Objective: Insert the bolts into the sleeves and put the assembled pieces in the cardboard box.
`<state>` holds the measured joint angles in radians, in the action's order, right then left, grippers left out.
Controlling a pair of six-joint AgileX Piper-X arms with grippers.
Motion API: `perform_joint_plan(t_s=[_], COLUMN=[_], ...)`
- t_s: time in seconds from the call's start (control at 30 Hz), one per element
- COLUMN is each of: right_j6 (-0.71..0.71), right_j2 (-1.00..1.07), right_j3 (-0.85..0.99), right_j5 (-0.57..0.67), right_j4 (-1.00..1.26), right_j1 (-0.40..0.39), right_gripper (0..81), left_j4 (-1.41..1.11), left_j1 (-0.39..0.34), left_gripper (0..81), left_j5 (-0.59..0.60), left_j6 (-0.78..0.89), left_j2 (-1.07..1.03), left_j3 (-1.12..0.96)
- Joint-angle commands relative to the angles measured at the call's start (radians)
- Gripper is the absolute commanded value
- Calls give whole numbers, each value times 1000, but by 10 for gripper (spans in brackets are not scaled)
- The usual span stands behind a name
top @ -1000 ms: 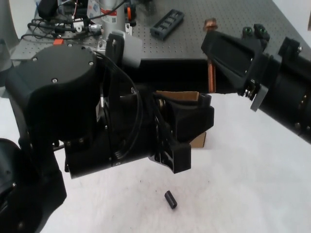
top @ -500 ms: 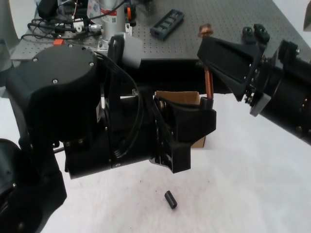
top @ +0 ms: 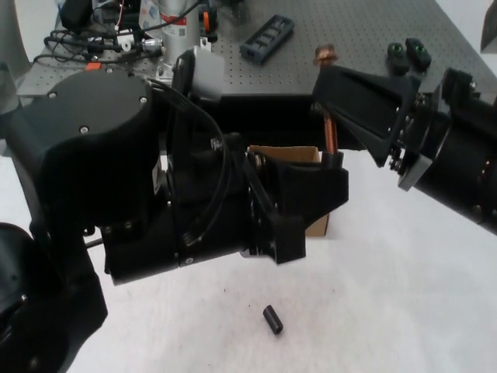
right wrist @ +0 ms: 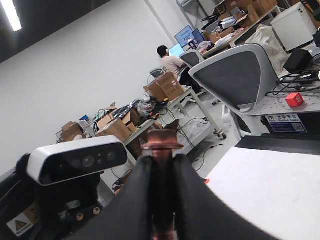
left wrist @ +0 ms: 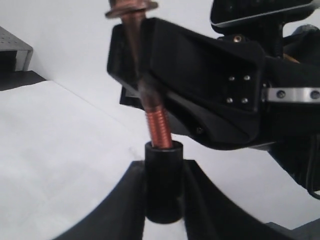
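Note:
My left gripper [left wrist: 162, 192] is shut on a black sleeve [left wrist: 163, 187], held upright above the bench. My right gripper [right wrist: 159, 200] is shut on a copper bolt [right wrist: 161, 170], head up. The bolt [left wrist: 150, 120] points straight down, and its threaded tip enters the top of the sleeve. In the high view the bolt [top: 329, 128] stands between the right gripper [top: 349, 97] and the left gripper [top: 322, 183], just in front of the cardboard box [top: 281, 154]. A second black sleeve [top: 272, 319] lies loose on the white bench surface, nearer the front.
A perforated metal table [top: 357, 31] lies beyond the white surface, carrying a dark slotted block [top: 266, 37], cables and two small dark pieces [top: 409, 51]. The left arm's bulky body [top: 116, 179] covers the bench's left side. White bench to the right of the box is free.
The right gripper moved left and lowered the bolt until its tip met the sleeve held by the left gripper. The left gripper stayed almost still.

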<state>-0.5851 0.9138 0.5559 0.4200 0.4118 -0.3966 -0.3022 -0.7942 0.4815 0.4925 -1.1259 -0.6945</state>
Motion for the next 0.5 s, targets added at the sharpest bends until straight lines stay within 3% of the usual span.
perform_joint_plan(t_s=[0.0, 0.27, 0.33, 0.37, 0.47], right_j6=[-1, -1, -1, 3, 2], right_j2=[-4, -4, -4, -4, -4], right_j3=[5, 5, 5, 5, 5], right_j5=[2, 74, 101, 109, 111], right_j4=[-1, -6, -9, -7, 3], right_j1=[-2, -2, -2, -2, 6], right_gripper=[68, 66, 6, 64, 372], left_j4=[-53, -59, -59, -59, -59], left_j1=[2, 2, 2, 2, 2], left_gripper=[7, 7, 7, 7, 7], left_j5=[-78, -76, -73, -73, -73], left_j6=[34, 8, -9, -13, -37], left_j2=[9, 9, 9, 9, 9], left_j3=[-12, -12, -12, -12, -12])
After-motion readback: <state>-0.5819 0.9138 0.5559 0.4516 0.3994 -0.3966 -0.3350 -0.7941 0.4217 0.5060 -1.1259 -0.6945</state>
